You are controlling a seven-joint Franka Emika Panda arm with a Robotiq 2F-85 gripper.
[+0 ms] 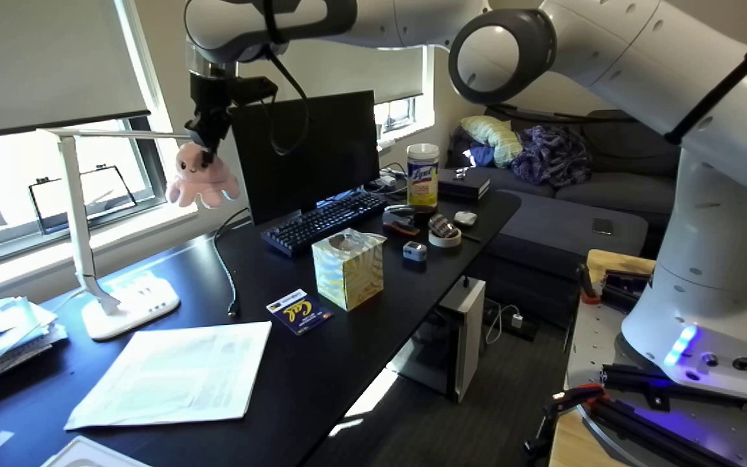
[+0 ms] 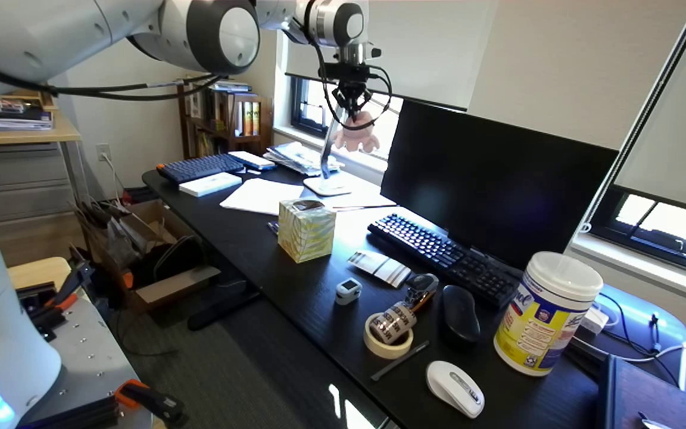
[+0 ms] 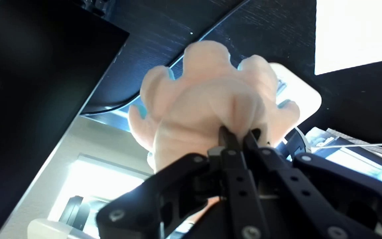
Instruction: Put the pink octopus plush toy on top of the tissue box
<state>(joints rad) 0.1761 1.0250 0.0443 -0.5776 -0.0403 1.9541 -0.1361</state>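
White arm (image 1: pixel 639 65) stretched out high, wrist bent so the gripper (image 3: pixel 239 134) points down over the counter (image 1: pixel 321 363). Gripper nearly closed, tips pinching a fold on the head of the pink octopus plush toy (image 1: pixel 201 180). From here, toy hangs legs-down in midair near the monitor (image 1: pixel 308 155), well apart from the tissue box (image 1: pixel 349 269), which stands upright on the counter.

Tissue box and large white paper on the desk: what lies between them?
The blue Cal card lies flat between the tissue box and the large white paper; this shows in an exterior view.
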